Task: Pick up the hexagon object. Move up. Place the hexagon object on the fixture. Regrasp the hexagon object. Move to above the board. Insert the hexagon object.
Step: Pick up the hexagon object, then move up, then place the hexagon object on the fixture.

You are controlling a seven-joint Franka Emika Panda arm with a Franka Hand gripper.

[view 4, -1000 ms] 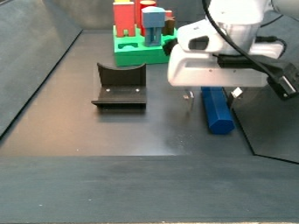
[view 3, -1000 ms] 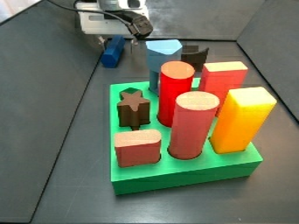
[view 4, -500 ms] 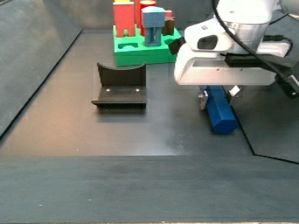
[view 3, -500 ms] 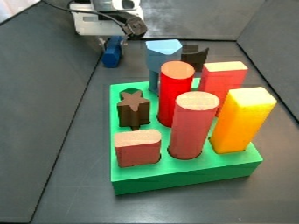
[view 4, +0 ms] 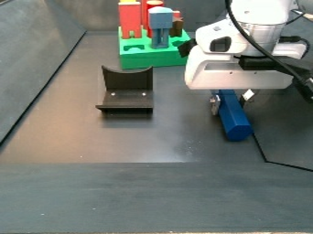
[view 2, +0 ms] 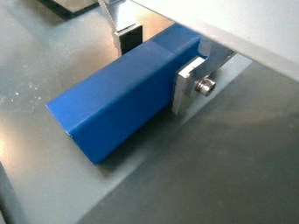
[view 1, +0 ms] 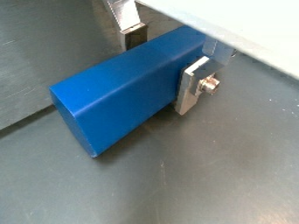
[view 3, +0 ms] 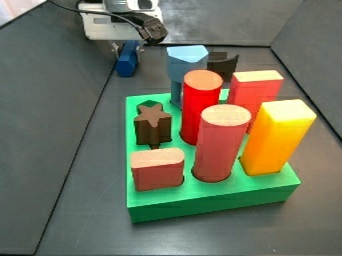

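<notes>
Lowering since a second ago, my fingers now stand clamped around the hexagon.

Robotics lab test cell: a dark matte surface boxed in by plain dark grey walls, nothing domestic around. Rig parts show it: a black L-shaped fixture at centre left in a side view, a green board of coloured pegs filling the lower middle in a side view. The white arm's gripper sits low at the right over the hexagon object.
</notes>
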